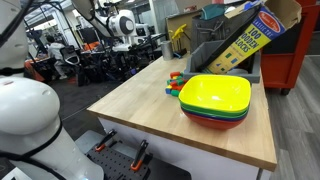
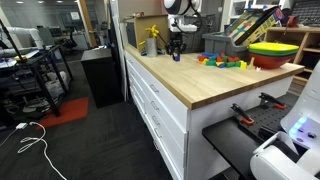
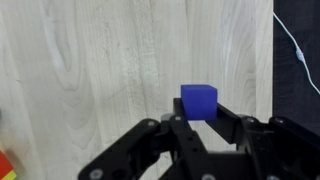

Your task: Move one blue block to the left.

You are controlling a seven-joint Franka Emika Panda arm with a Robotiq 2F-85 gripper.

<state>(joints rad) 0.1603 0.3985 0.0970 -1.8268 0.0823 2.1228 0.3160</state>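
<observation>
In the wrist view a small blue block (image 3: 198, 100) sits between the two black fingers of my gripper (image 3: 196, 112), which look closed against its sides, over the pale wooden counter (image 3: 90, 70). In an exterior view the gripper (image 2: 176, 48) is at the far end of the counter with a blue speck (image 2: 176, 57) under it, lifted clear of the surface. In an exterior view the gripper (image 1: 130, 44) is small and far away, and the block cannot be made out.
A pile of red, green, yellow and blue blocks (image 2: 222, 61) (image 1: 176, 82) lies mid-counter beside stacked yellow, green and red bowls (image 1: 215, 98) (image 2: 272, 50). A blocks box (image 1: 250, 40) leans behind. A yellow object (image 2: 152, 40) stands near the gripper. The counter edge (image 3: 274, 60) is close.
</observation>
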